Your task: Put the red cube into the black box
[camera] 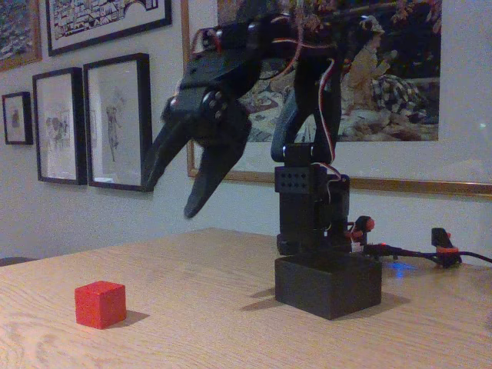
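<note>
One red cube sits on the wooden table at the lower left of the fixed view, resting flat on its base with a small shadow trailing to its right. Nothing touches it. Well to its right stands the black box, a low matte block set on the same tabletop, just in front of the arm's base. The cube and the box are well apart, with bare wood between them.

Above the stretch of table between the two hangs the gripper, raised high and angled down toward the left. Its two dark fingers are spread wide, their tips clearly separated, and they hold nothing. The arm bends up from its base and folds forward over the top, with red and white wires running along it.

Behind the box, a cable with orange-red connectors lies on the table. Framed pictures hang on the pale wall behind.
</note>
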